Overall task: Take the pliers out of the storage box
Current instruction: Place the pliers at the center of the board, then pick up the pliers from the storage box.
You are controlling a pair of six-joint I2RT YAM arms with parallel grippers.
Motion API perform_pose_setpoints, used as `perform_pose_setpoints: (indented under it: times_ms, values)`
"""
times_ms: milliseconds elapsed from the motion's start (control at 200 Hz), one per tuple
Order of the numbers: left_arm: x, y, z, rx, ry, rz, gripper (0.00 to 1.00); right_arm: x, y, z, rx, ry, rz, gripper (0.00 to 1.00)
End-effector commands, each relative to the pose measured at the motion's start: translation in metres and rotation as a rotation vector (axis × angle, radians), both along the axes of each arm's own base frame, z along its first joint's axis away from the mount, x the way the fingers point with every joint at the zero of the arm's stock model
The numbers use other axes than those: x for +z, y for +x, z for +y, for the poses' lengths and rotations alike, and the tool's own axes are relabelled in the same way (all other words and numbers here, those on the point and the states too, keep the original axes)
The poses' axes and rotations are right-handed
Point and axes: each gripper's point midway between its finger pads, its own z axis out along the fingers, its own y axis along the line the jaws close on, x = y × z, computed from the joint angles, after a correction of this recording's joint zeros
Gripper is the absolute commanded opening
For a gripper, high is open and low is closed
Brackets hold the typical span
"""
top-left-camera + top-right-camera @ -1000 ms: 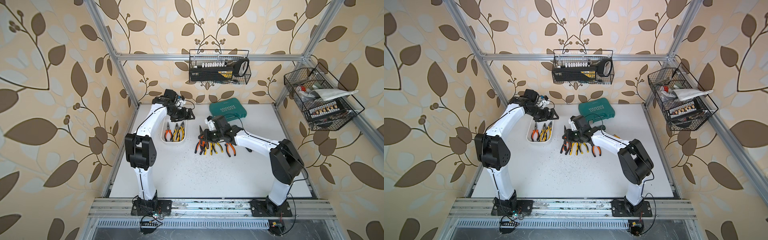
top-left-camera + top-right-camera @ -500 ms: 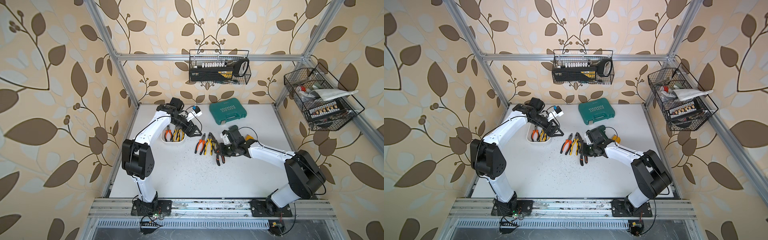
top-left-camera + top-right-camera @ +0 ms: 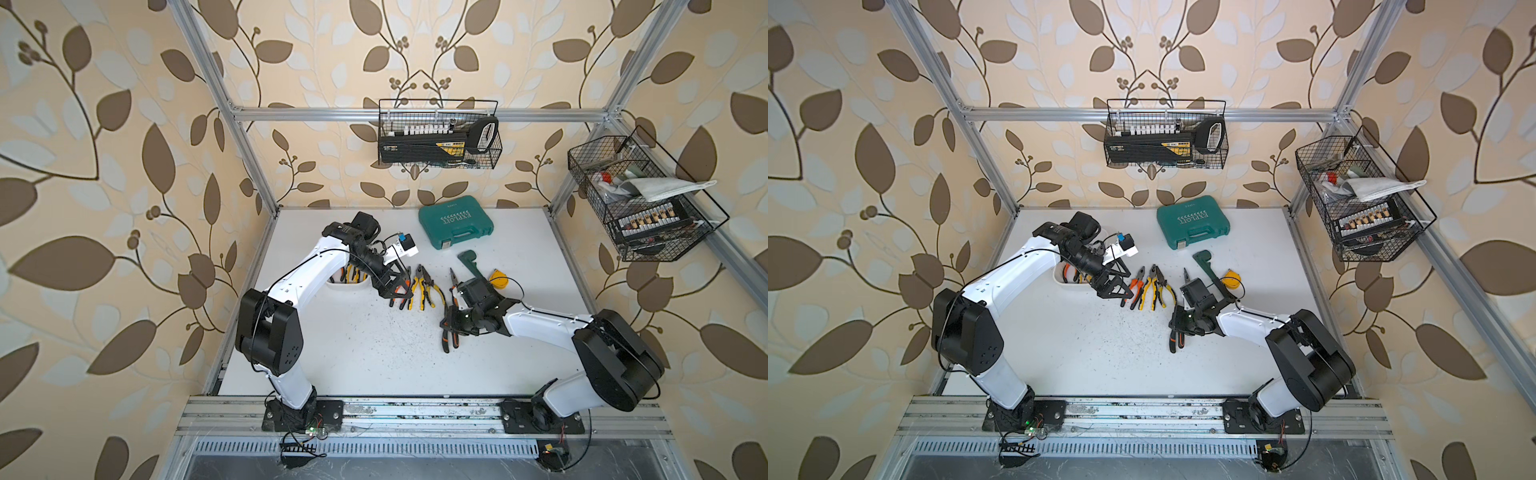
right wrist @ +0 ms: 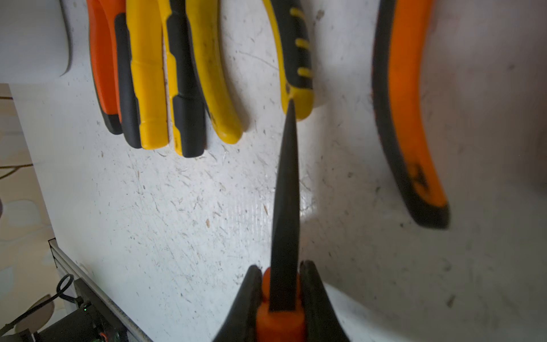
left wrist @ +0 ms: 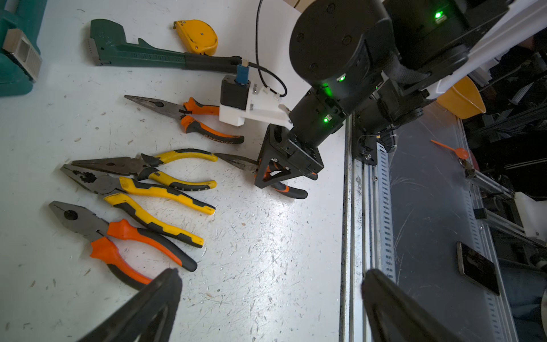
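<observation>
The white storage box (image 3: 333, 284) (image 3: 1058, 277) lies mostly under my left arm, with pliers (image 3: 348, 274) (image 3: 1069, 272) still showing inside. My left gripper (image 3: 397, 291) (image 3: 1116, 291) (image 5: 270, 281) hangs open and empty over the handles of three pliers (image 3: 424, 286) (image 3: 1153, 287) (image 5: 133, 189) lying in a row on the table. My right gripper (image 3: 451, 328) (image 3: 1180, 324) (image 4: 282, 281) is shut on orange-handled needle-nosed pliers (image 3: 449, 343) (image 3: 1175, 341) (image 5: 236, 161) (image 4: 285, 192), low over the table. Another needle-nosed pair (image 3: 454, 277) (image 5: 189, 118) lies beside it.
A dark green pipe wrench (image 3: 469, 264) (image 5: 142, 54) and a yellow tape measure (image 3: 498, 277) (image 5: 196, 35) lie behind my right wrist. A teal tool case (image 3: 456, 222) sits at the back. Black wire baskets (image 3: 438, 137) (image 3: 640, 199) hang on the walls.
My right gripper has carried the needle-nosed pliers from the row toward the table's front. My left gripper has swung from over the box out to the row's handles, still open.
</observation>
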Motion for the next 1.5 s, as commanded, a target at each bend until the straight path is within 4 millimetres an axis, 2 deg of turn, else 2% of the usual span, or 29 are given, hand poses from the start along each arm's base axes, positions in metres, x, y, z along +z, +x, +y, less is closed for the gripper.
perform_pose_setpoints:
  times_ms: [0,80,145,420,545,695,790,890,965,1100,1235,1360,1420,1495]
  values:
    - [0.019,-0.014,-0.002,-0.012,-0.050,-0.004,0.99,-0.001,0.004,0.001,-0.018,0.000,-0.022,0.25]
    - [0.018,-0.015,0.000,-0.008,-0.041,-0.013,0.99,-0.001,0.003,-0.002,-0.018,-0.015,-0.024,0.47]
    - [0.017,-0.015,0.001,-0.005,-0.033,-0.021,0.99,-0.002,0.001,-0.005,-0.013,-0.027,-0.018,0.55]
    - [0.015,-0.014,0.003,0.001,-0.019,-0.038,0.99,-0.001,-0.005,-0.015,-0.014,-0.083,0.002,0.57]
    - [0.007,-0.010,0.007,0.011,0.016,-0.060,0.99,0.001,-0.010,-0.023,-0.007,-0.126,0.015,0.57]
    - [-0.008,0.001,0.014,0.074,0.075,-0.076,0.99,0.021,-0.005,-0.021,0.011,-0.121,-0.047,0.61]
    - [-0.013,0.022,0.026,0.189,0.099,-0.068,0.99,0.041,0.003,-0.014,0.045,-0.115,-0.117,0.67]
    - [-0.022,0.052,0.045,0.350,0.189,-0.088,0.99,0.065,0.011,0.001,0.108,-0.103,-0.205,0.78]
    - [-0.024,0.074,0.060,0.479,0.234,-0.096,0.99,0.079,0.018,0.013,0.155,-0.101,-0.262,0.85]
    - [-0.028,0.110,0.093,0.690,0.311,-0.083,0.99,0.101,0.029,0.035,0.227,-0.078,-0.336,0.92]
    - [-0.033,0.142,0.127,0.882,0.373,-0.056,0.99,0.119,0.039,0.059,0.286,-0.042,-0.393,0.95]
    - [-0.042,0.168,0.163,1.067,0.505,-0.047,0.97,0.130,0.047,0.078,0.322,-0.015,-0.410,0.95]
    - [-0.046,0.176,0.170,1.097,0.550,-0.045,0.95,0.133,0.053,0.084,0.333,-0.011,-0.417,0.95]
    - [-0.051,0.186,0.175,1.141,0.587,-0.034,0.91,0.135,0.051,0.101,0.373,0.001,-0.423,0.95]
